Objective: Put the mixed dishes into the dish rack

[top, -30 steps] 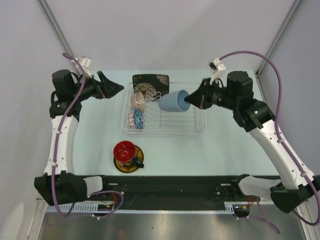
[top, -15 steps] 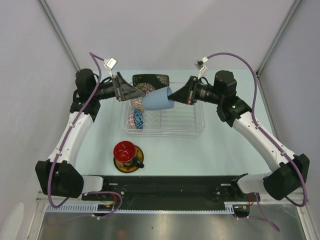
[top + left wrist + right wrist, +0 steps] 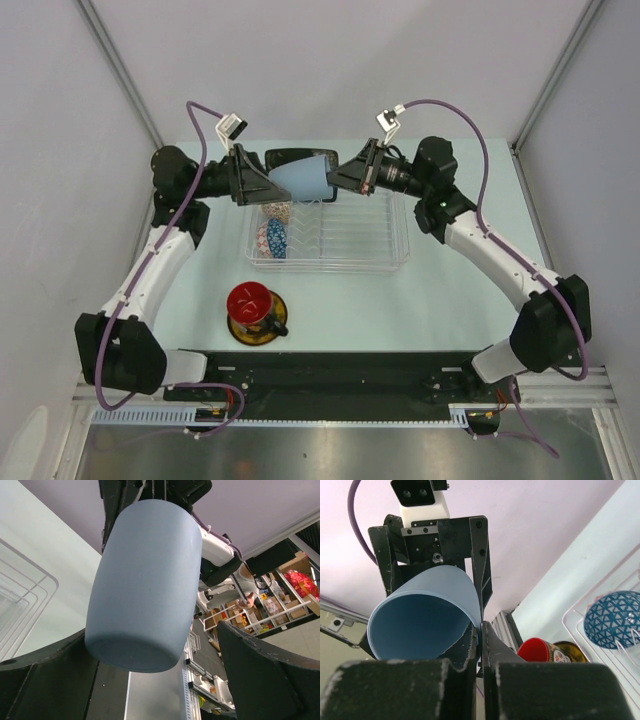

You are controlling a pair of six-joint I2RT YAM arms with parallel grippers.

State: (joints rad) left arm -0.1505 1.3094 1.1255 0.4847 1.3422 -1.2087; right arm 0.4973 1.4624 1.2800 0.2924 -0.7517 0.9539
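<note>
Handover: right gripper (image 3: 335, 181) pinches the plain pale-blue cup (image 3: 305, 181) by its rim; left gripper (image 3: 278, 187) (spread wide) should clasp its base.

The black plate (image 3: 300, 154) is mostly hidden in the overhead view behind the pale blue cup (image 3: 305, 180) and the right hand (image 3: 338, 179). The beige bowl (image 3: 279, 210) is partly covered by the left hand (image 3: 268, 185). A broad part of the saucer (image 3: 276, 324) is seen under the red mug (image 3: 250, 302).

In the left wrist view the fingers (image 3: 270, 680) are cut off at the bottom edge. A gap to the cup seems to be kept, but contact cannot be settled.

The blue patterned bowl (image 3: 615, 617) is clipped by the right edge.
</note>
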